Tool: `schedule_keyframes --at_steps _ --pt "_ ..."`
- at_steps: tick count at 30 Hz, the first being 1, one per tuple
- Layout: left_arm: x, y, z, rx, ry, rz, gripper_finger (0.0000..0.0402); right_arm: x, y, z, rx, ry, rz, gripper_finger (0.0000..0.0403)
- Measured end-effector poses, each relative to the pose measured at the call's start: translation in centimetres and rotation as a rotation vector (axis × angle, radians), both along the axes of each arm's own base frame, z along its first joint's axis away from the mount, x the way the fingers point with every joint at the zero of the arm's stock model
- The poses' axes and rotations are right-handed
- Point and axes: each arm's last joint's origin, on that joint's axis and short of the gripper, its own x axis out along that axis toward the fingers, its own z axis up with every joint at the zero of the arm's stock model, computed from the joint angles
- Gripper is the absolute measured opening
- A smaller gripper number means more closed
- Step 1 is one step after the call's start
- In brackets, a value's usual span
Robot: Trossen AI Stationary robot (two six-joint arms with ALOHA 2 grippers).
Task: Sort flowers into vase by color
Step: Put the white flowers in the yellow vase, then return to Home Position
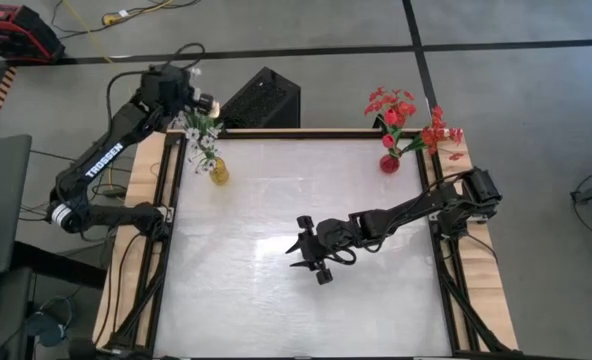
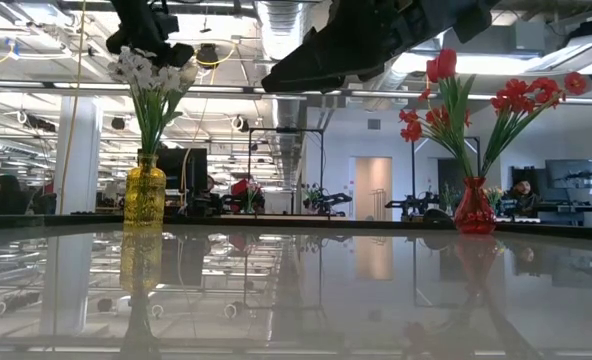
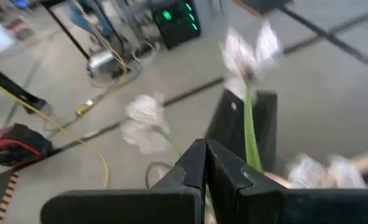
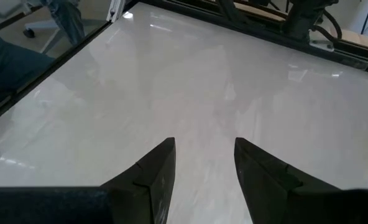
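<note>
A yellow vase [image 1: 218, 172] stands near the table's far-left corner with white flowers [image 2: 156, 75] upright in it. A red vase [image 1: 389, 162] near the far-right corner holds red flowers [image 1: 406, 115]. My left gripper [image 1: 202, 104] hangs just above the white blossoms [image 3: 145, 118] with its fingers shut. In the left wrist view a thin green stalk runs in behind the fingertips. My right gripper [image 1: 304, 250] hovers open over the middle of the table [image 4: 190, 81], with nothing between its fingers. My left gripper is shut at the top of the white flowers, on a thin green stalk [image 3: 176, 144] just below a blossom. The fingers [image 3: 193, 163] hide the place of contact. It comes more from the side. The bunch stands upright below it, stalks in the yellow vase [image 2: 144, 190].
A black box [image 1: 263, 100] sits on the floor beyond the table's far edge, close to the left arm. Wooden side rails [image 1: 476, 290] with cables run along both sides of the table. The glossy tabletop [image 1: 276, 300] is bare between the two vases.
</note>
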Motion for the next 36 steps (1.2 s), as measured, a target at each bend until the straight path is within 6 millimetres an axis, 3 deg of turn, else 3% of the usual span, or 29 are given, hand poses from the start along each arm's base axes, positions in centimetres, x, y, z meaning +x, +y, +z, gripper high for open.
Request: schedule_keyframes --at_steps 26,36 --pt "0.8 -2.0 -2.4 -0.325 0.01 -0.261 0.0 0.0 0.0 0.1 0.003 -0.01 -0.001 0.0189" --pt "0.9 -2.6 -2.0 -0.292 0.016 -0.289 0.0 0.1 0.0 0.1 0.007 -0.013 -0.002 0.0189"
